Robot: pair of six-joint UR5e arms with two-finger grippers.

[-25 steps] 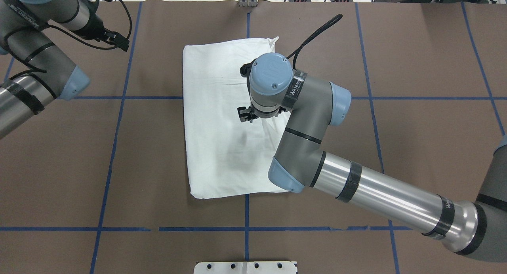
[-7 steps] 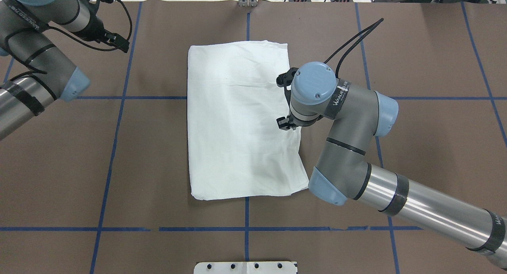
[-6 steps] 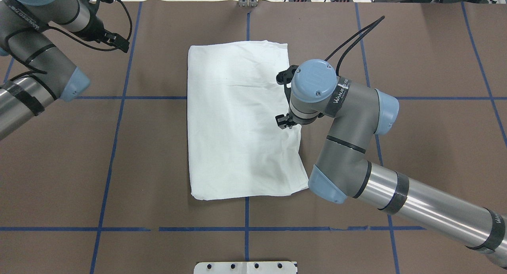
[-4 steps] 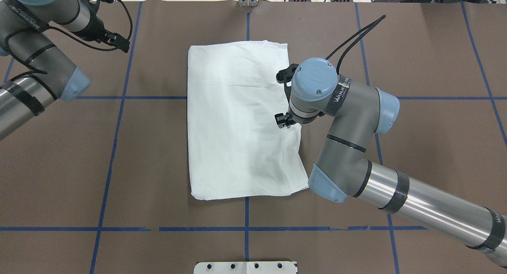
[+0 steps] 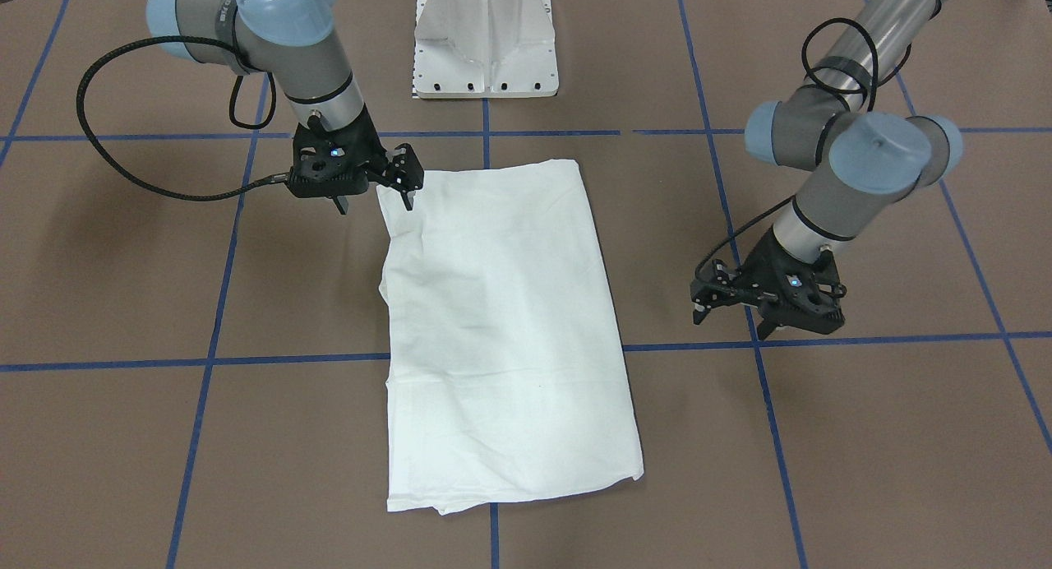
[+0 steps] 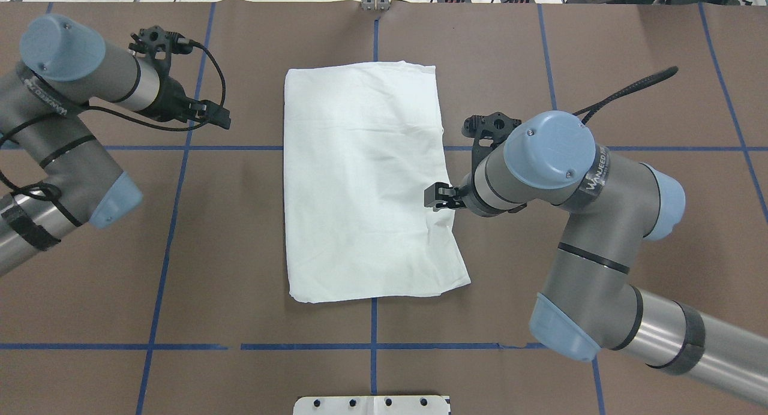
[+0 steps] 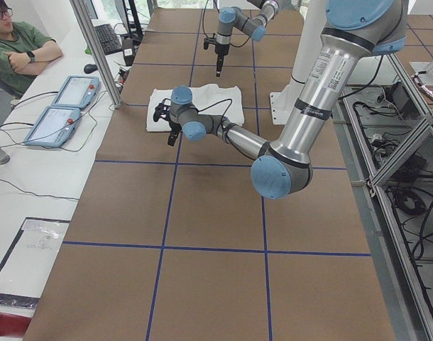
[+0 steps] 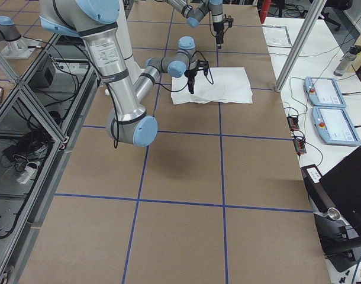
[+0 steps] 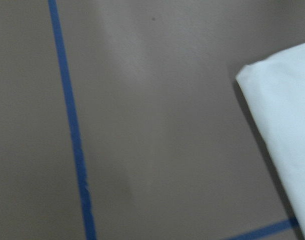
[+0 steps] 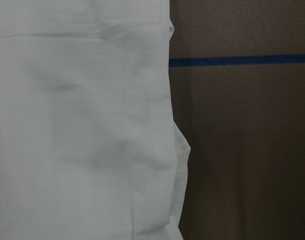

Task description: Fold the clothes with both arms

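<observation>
The white shirt (image 6: 366, 181) lies folded into a flat upright rectangle in the middle of the brown table; it also shows in the front view (image 5: 501, 322). No text, collar or label shows. My right gripper (image 6: 440, 197) hovers at the shirt's right edge, about halfway along it. In the front view (image 5: 407, 178) its jaws stand apart and hold nothing. My left gripper (image 6: 211, 112) hangs over bare table left of the shirt, open and empty (image 5: 731, 321). The left wrist view shows one shirt corner (image 9: 282, 125). The right wrist view shows the shirt's edge (image 10: 82, 125).
The white pedestal base (image 5: 486, 43) stands at the robot's side of the table (image 6: 372, 405). Blue tape lines (image 6: 180, 147) grid the brown table. An operator (image 7: 18, 42) and teach pendants (image 7: 60, 114) are beyond the table's far side.
The shirt was dragged right and spread wider 3.4 s ago, then stayed put. My right gripper has drawn back to the shirt's right edge. My left gripper has moved toward the shirt.
</observation>
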